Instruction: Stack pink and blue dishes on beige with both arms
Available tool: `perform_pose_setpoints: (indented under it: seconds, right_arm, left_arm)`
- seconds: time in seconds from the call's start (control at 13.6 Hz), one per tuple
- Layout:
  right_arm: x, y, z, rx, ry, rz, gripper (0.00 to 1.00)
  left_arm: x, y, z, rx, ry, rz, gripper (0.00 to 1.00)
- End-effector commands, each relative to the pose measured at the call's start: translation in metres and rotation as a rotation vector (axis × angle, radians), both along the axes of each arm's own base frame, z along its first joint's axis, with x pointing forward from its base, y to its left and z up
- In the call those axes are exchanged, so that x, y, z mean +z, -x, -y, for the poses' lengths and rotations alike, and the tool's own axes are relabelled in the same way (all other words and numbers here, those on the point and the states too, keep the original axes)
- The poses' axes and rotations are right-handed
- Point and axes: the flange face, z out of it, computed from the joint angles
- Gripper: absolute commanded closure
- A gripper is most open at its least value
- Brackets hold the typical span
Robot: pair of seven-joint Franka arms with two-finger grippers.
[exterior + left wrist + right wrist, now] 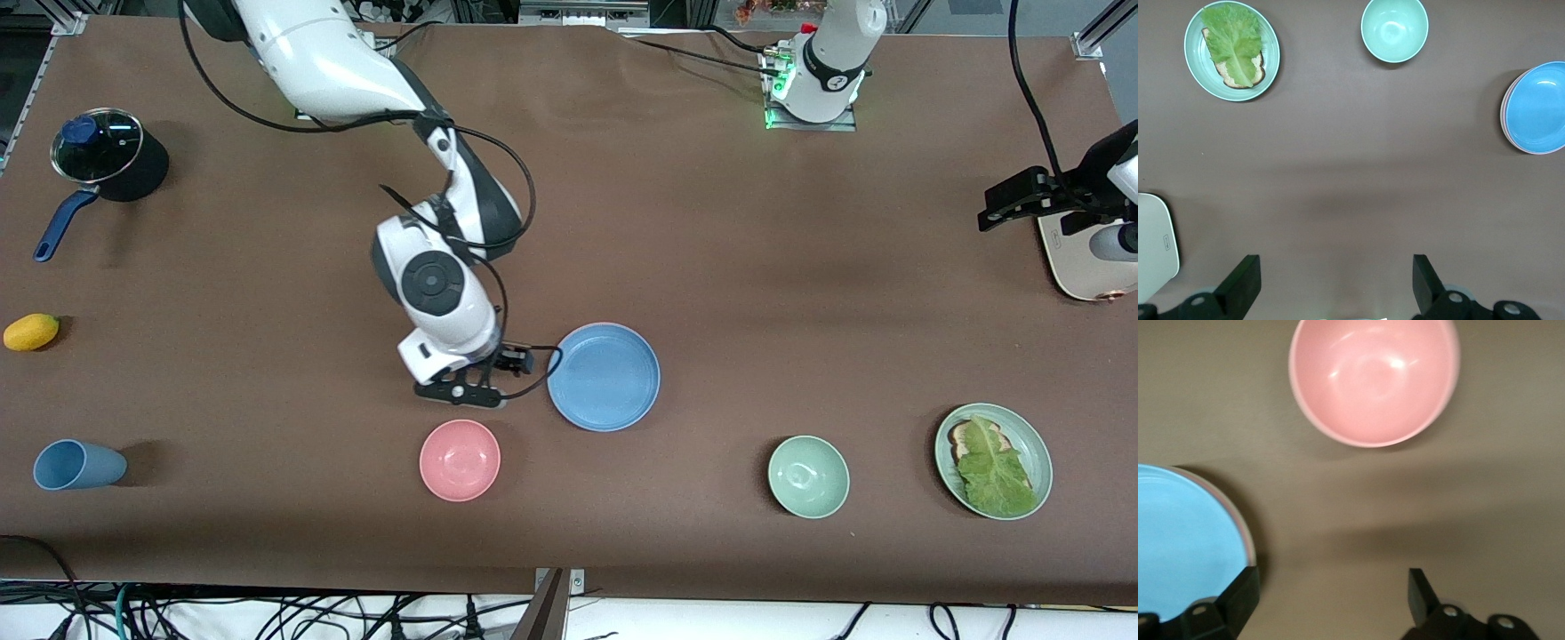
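Both tools agape: right tool point(498, 378) beside one blue plate point(605, 377), left tool point(1337, 287) idle.

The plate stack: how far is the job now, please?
Done, it seems: the blue plate lies on top of the stack, a pink rim showing beneath; the beige plate cannot be seen. In hand: nothing; the right gripper is open beside the stack, the left gripper waits open over bare table. Left: probably only withdrawing.
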Motion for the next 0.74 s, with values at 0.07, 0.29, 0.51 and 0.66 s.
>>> perform_pose_setpoints:
  seconds: [0.07, 0.29, 0.51, 0.66]
  right_arm:
    - [0.070, 0.019, 0.074, 0.067, 0.046, -0.045, 0.00]
    - [0.127, 0.029, 0.136, 0.121, 0.059, -0.083, 0.00]
    - [0.172, 0.037, 0.190, 0.169, 0.067, -0.134, 0.00]
    - [0.198, 0.047, 0.211, 0.200, 0.045, -0.141, 0.00]
  left_arm:
    - [0.008, -0.001, 0.001, -0.009, 0.023, 0.018, 0.00]
    - [0.008, -0.001, 0.002, -0.012, 0.024, 0.019, 0.00]
    - [0.007, -0.001, 0.002, -0.012, 0.024, 0.018, 0.00]
    - [0.007, -0.001, 0.001, -0.010, 0.024, 0.018, 0.00]
